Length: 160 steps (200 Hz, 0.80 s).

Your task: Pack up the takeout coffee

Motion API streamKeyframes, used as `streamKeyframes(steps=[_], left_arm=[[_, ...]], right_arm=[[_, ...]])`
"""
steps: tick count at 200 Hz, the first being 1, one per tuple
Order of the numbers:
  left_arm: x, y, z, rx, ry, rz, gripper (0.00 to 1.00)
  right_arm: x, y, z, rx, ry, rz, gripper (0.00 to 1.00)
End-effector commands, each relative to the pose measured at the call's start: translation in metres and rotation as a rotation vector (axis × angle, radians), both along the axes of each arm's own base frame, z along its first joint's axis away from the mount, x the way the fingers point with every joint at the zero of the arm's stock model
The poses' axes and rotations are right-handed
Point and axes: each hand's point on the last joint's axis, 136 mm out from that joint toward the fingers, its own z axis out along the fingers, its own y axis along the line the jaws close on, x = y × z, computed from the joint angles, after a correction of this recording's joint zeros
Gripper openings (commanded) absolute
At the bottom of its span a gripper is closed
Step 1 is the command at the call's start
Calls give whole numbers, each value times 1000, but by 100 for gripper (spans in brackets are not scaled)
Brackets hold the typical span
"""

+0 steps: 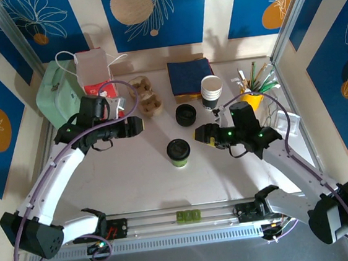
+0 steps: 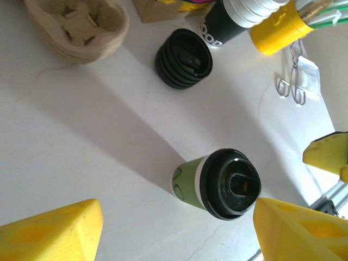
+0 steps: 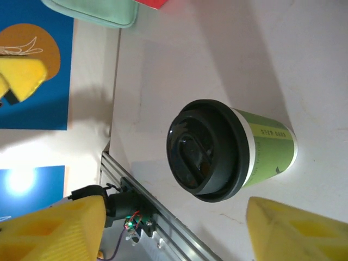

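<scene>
**Lidded cup standing free, both tools wide and empty**

Your right tool [image 1: 203, 133] is wide open with nothing in it. It sits just beside the coffee cup [image 1: 179, 152], on the cup's right, not touching. In the right wrist view the tool [image 3: 174, 234] has its fingers [image 3: 299, 234] well apart, and the cup [image 3: 255, 155] stands ahead, off toward the right-hand finger, with clear space only on the left.

Your left tool [image 1: 134, 126] is also wide and empty, further off on the cup's left and aimed at it. The cup [image 2: 217, 182] shows ahead of its fingers [image 2: 54, 234].

The cup is upright near the middle of the counter [image 1: 136, 184]. It has a green wall and a white rim, and its black lid [image 3: 204, 155] looks seated all round. My read is that the lidding is done and the cup is left free for a fresh grasp.

The likely places to pack it are the pulp carrier [image 1: 145, 96] and the red and white bag [image 1: 92, 67], both at the back left. The left arm lies across that route, so watch it.

The loose lid stack [image 1: 186, 114] sits near the cup behind it, and the cup stack [image 1: 212, 92] and yellow stick cup [image 1: 251, 97] are behind your right tool. A wide swing could clip them.

Navy napkins [image 1: 190, 76] and a mint case [image 1: 58, 93] are well clear.
</scene>
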Motion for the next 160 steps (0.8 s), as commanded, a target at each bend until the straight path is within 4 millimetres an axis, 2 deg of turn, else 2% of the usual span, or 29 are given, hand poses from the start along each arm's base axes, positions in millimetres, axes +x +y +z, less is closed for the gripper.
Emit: streamKeyframes(steps=[1, 46, 77, 80, 134, 160], left_arm=[[-7, -18, -2, -59, 15, -65, 73], [-15, -38, -25, -113, 64, -83, 73], [-18, -49, -40, -128, 93, -100, 73], [-18, -50, -41, -129, 94, -103, 73], [-24, -64, -67, -121, 137, -144, 75], [-26, -69, -76, -130, 153, -167, 75]], right_arm=[[-4, -5, 1, -22, 4, -10, 75], [-13, -2, -8, 30, 129, 0, 79], [-14, 0, -17, 5, 151, 22, 96], [-15, 0, -18, 3, 154, 23, 100], [-9, 2, -33, -94, 200, 20, 99], [-5, 10, -38, -159, 198, 52, 99]])
